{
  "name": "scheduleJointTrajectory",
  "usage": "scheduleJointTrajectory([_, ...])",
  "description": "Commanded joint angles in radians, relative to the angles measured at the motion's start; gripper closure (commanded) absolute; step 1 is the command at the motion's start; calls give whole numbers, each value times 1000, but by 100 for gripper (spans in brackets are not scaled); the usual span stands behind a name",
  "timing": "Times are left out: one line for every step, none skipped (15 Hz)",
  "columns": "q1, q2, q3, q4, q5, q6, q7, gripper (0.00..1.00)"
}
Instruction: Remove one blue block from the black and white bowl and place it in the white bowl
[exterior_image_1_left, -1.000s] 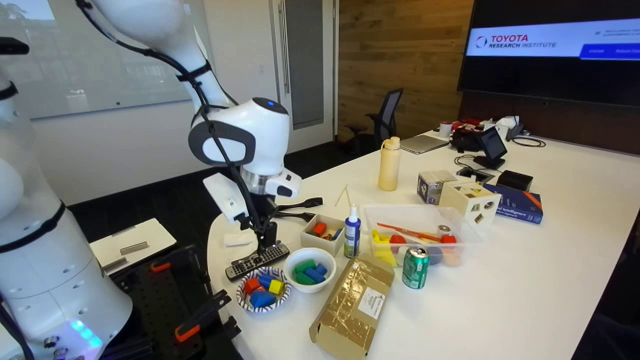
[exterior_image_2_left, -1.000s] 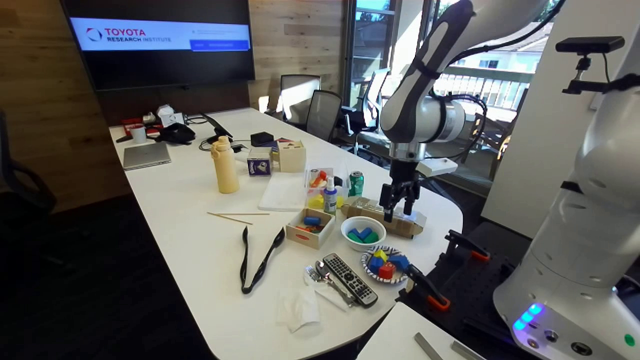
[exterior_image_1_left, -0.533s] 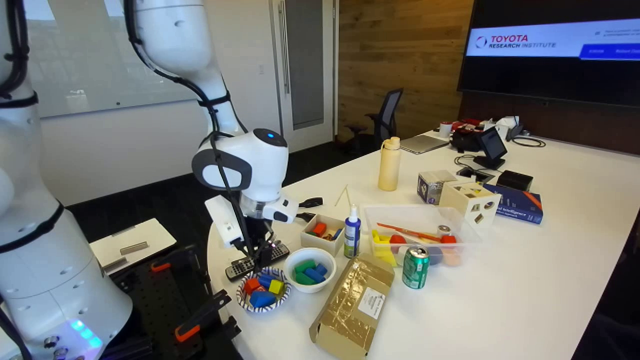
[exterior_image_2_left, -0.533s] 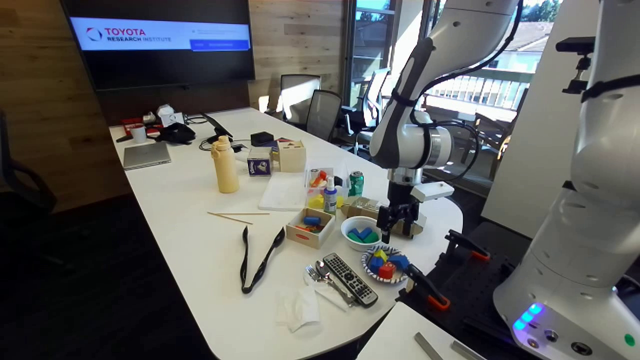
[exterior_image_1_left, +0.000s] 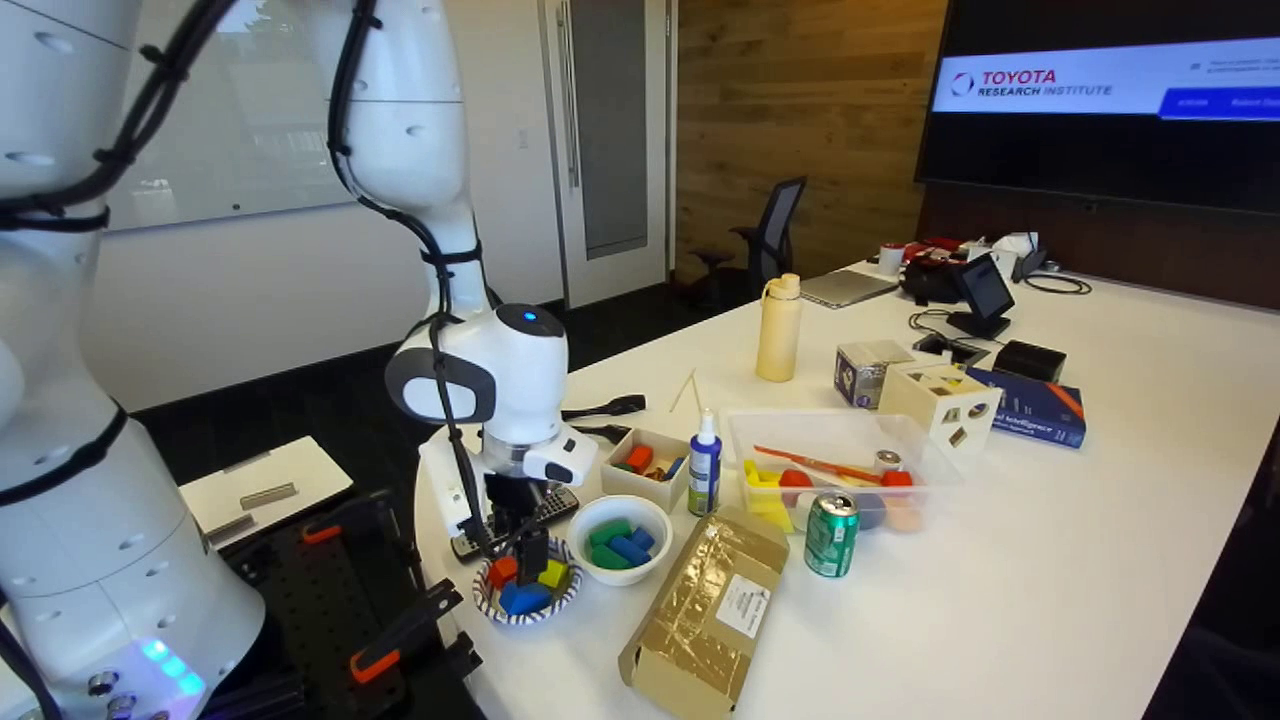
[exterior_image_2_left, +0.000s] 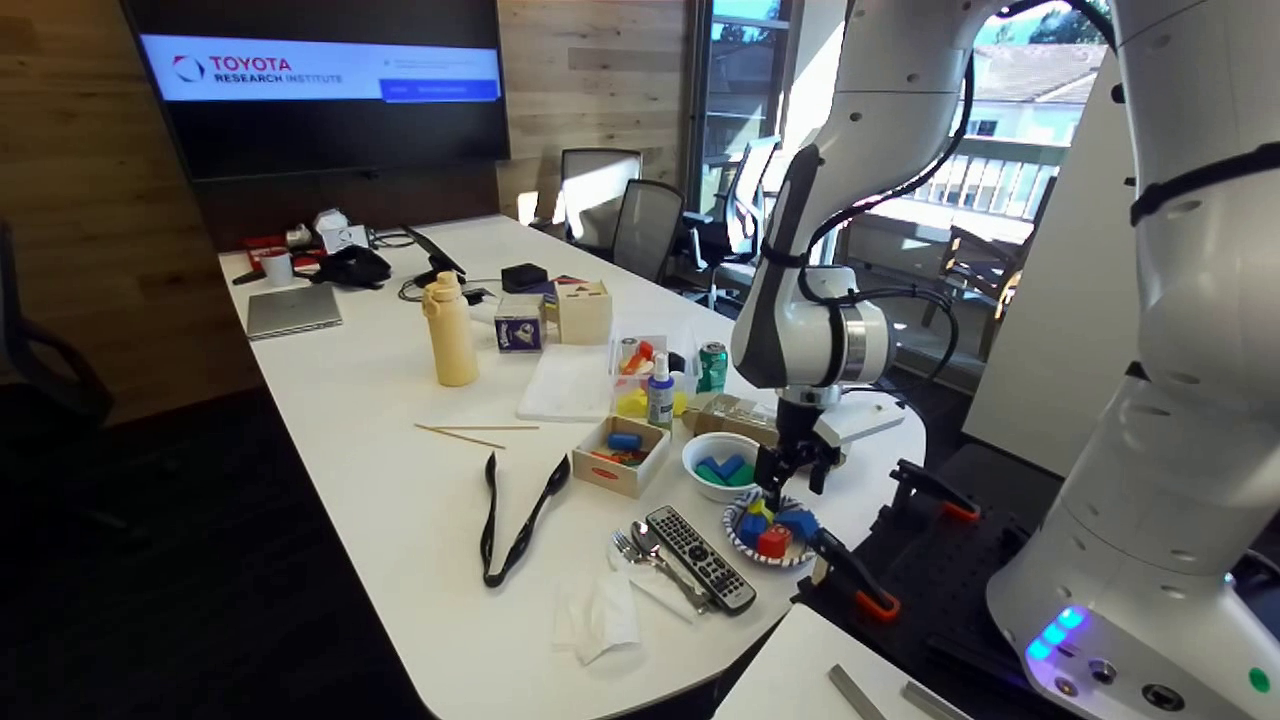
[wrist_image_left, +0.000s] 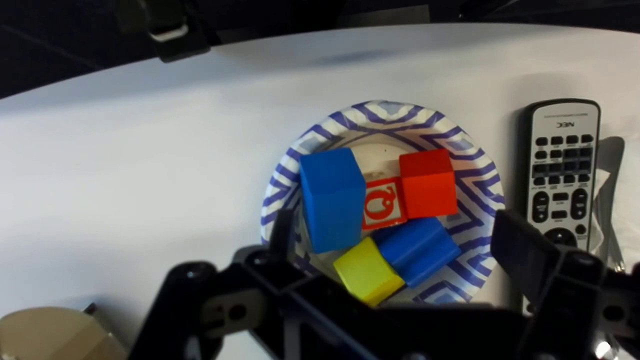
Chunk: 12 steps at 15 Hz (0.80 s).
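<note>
A robot gripper (wrist_image_left: 396, 237), its jaws spread wide and holding nothing, hangs over a patterned bowl (wrist_image_left: 392, 111) on a white table (wrist_image_left: 150, 150). Inside sit a blue block (wrist_image_left: 332, 205) and a second blue block (wrist_image_left: 419, 250) (in company with a red block (wrist_image_left: 428, 187), a lettered block (wrist_image_left: 382, 202) and a yellow block (wrist_image_left: 367, 270)). Just beside it stands the white bowl (exterior_image_1_left: 620, 577), holding blue and green pieces (exterior_image_1_left: 608, 558).

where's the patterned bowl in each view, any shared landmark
In an exterior view: patterned bowl, below and left of centre.
In an exterior view: patterned bowl, below and right of centre.
Wrist view: patterned bowl, just right of centre, lower edge partly behind the gripper.
Shared landmark: the remote, beside it.
</note>
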Motion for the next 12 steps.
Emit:
scheduleJointTrajectory([-37, 84, 38, 43, 36, 70, 1, 0])
scheduleJointTrajectory([-35, 102, 35, 49, 33, 83, 6, 0])
scheduleJointTrajectory([-39, 116, 37, 56, 32, 90, 8, 0])
scheduleJointTrajectory([-42, 131, 37, 62, 31, 99, 10, 0])
scheduleJointTrajectory([-47, 143, 41, 66, 32, 104, 10, 0])
scheduleJointTrajectory([-50, 155, 42, 70, 32, 109, 11, 0])
scheduleJointTrajectory([-53, 165, 45, 74, 32, 111, 12, 0])
scheduleJointTrajectory([-63, 175, 53, 80, 33, 115, 10, 0])
scheduleJointTrajectory([-65, 183, 56, 82, 33, 119, 11, 1])
scheduleJointTrajectory([-72, 186, 63, 83, 33, 120, 11, 26])
scheduleJointTrajectory([-80, 185, 71, 82, 34, 121, 11, 26])
scheduleJointTrajectory([-84, 185, 75, 80, 35, 127, 12, 31])
